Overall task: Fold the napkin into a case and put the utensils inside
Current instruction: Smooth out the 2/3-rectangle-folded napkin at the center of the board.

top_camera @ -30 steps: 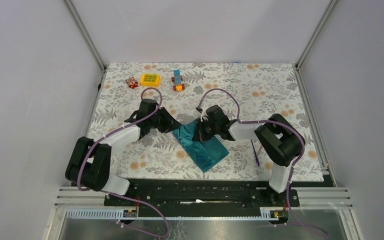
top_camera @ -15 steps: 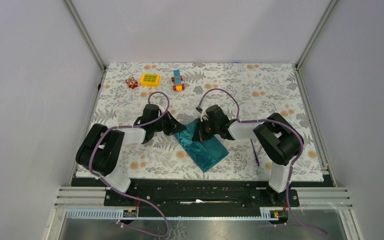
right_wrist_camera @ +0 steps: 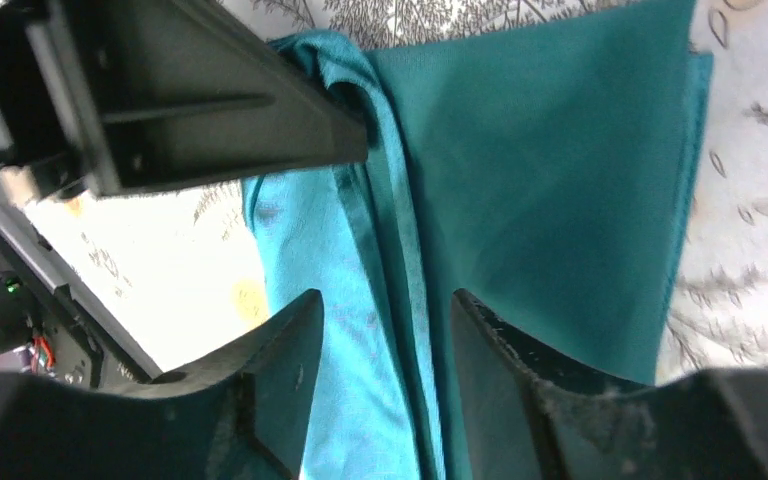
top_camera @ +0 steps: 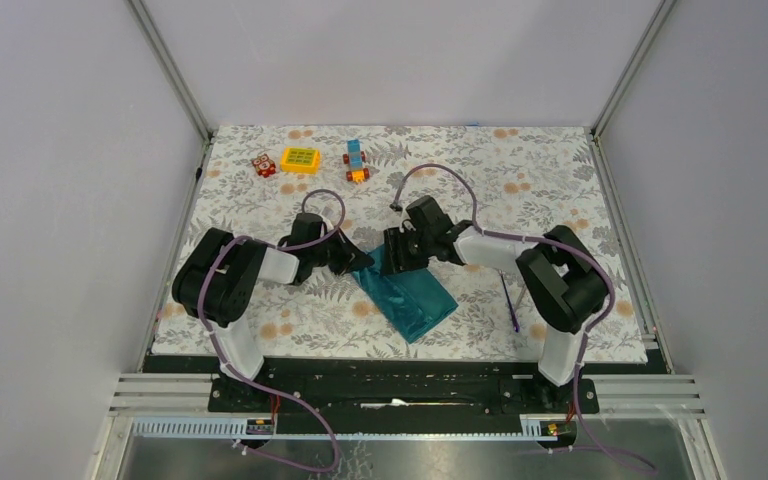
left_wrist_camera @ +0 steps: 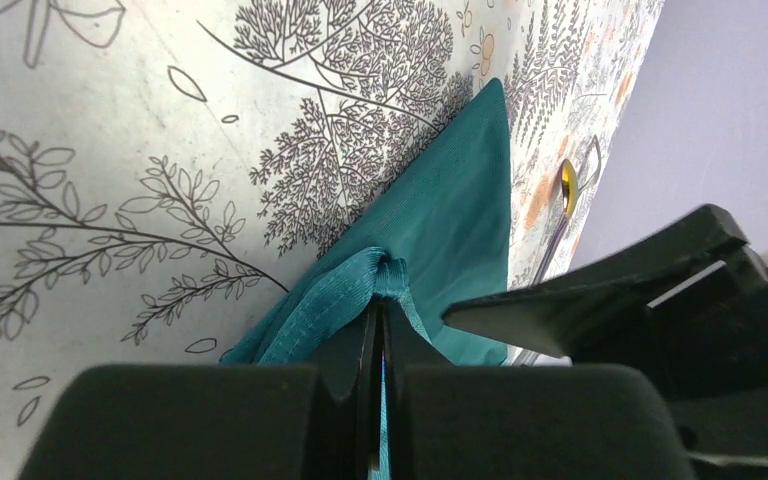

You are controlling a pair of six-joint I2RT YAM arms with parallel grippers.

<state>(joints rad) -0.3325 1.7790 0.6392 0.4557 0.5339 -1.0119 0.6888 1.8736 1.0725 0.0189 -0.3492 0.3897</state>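
The dark teal napkin lies folded on the floral desk, near the front edge between the two arms, one corner pointing to the near side. The left pincer is clamped tight on a bunched ridge of cloth at the napkin's far-left edge, and the fabric puckers where it goes into the jaws. The right pincer stands wide apart over the same folded edge (nothing held), one finger on each side of the raised crease; whether they touch the cloth I cannot tell. A purple-handled utensil lies on the desk well to the right of the napkin. Three toy blocks sit by the far left edge.
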